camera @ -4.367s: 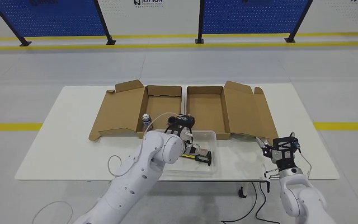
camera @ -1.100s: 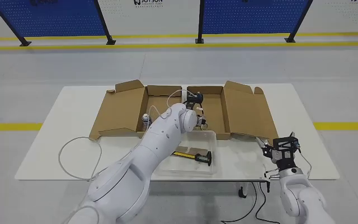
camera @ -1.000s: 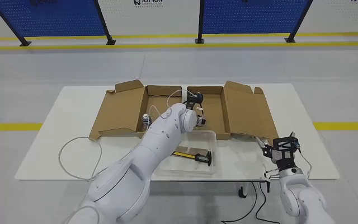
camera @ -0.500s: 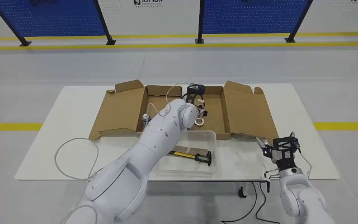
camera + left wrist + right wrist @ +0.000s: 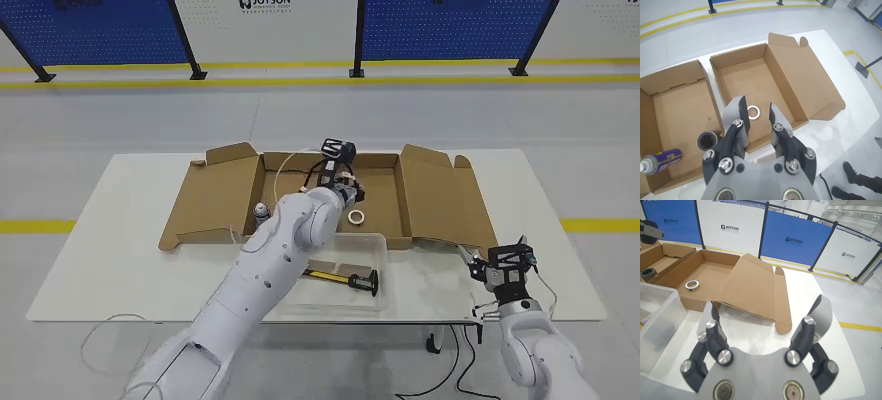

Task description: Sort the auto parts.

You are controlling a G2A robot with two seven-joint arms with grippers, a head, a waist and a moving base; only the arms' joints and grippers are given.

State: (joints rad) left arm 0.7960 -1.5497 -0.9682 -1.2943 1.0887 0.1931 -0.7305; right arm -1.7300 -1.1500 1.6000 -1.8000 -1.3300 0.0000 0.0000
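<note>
The left hand (image 5: 757,111) hangs over the right-hand cardboard box (image 5: 745,81), its fingers partly spread and holding nothing. The right hand (image 5: 765,311) sits over the near right corner of the desk (image 5: 130,250), spread wide and also empty.

Two open cardboard boxes stand side by side on the desk, flaps folded out. One metal ring (image 5: 754,112) lies flat on the floor of the right-hand box, in its near part, toward the wall shared with the left-hand box (image 5: 681,113). In the left wrist view the ring sits below the left hand, between the two fingers and closer to one of them, apart from both.

The left-hand box holds one black sleeve (image 5: 707,141), upright at its near corner, and one spray can (image 5: 660,160) standing upright. One clear plastic bin (image 5: 372,243) stands just in front of the boxes, with one yellow-and-black tool (image 5: 345,280) lying in it.
</note>
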